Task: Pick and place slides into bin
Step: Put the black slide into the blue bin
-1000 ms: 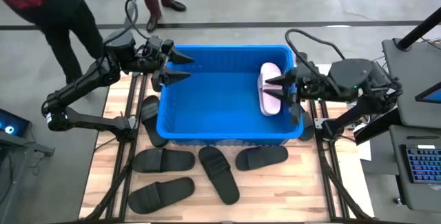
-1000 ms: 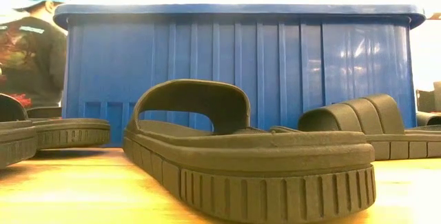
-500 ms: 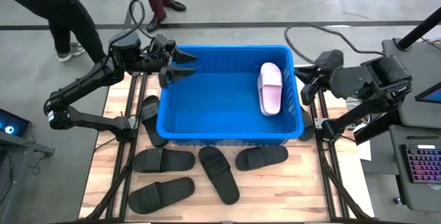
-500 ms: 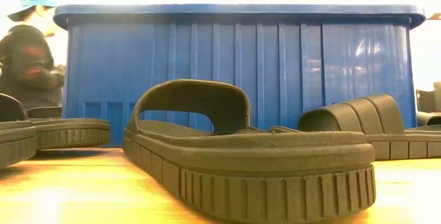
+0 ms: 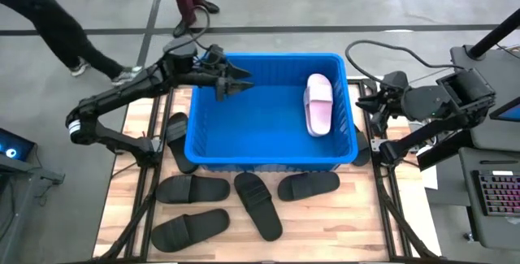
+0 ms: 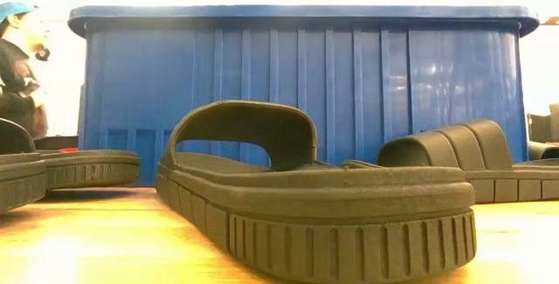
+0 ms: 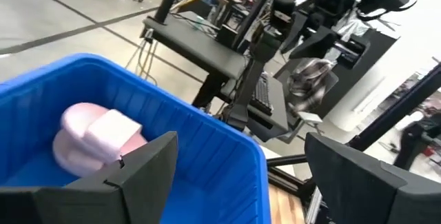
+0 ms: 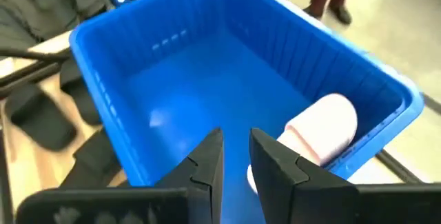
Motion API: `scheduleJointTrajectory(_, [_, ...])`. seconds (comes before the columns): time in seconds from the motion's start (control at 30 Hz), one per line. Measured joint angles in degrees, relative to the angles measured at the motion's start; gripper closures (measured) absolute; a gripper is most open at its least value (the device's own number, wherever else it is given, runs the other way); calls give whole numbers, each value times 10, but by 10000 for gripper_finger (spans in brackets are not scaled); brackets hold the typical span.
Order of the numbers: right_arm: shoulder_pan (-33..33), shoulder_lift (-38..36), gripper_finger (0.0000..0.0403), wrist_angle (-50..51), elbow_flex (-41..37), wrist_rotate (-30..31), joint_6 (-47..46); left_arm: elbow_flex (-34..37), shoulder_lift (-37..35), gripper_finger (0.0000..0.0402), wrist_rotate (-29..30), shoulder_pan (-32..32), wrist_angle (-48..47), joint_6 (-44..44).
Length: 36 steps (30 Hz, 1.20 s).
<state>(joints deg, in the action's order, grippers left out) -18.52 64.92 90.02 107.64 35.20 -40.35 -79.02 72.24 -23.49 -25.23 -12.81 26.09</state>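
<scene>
Left tool [image 5: 240, 84] agape; right tool [image 5: 363, 105] nearly closed, empty.

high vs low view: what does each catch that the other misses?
High only: pink slide lying inside the bin, left gripper with open jaws over its far left corner, right gripper outside its right wall, and a black slide along the bin's left side.
Low only: the bin's ribbed front wall.
Both: the bin, black slides on the table in front of it, and a person beyond the table.
</scene>
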Motion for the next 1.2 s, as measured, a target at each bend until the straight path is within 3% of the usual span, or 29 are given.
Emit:
scheduleJointTrajectory(0.27, [0,-79,340,0,-81,-24,-104,0,26,100,-2,14,53,2])
scheduleJointTrajectory(0.9, [0,-258,340,0,-374,-34,-420,0,28,100,-2,14,50,-44])
scheduleJointTrajectory(1.2, [0,-317,340,0,-417,8,-379,0,32,100,-2,14,50,-45])
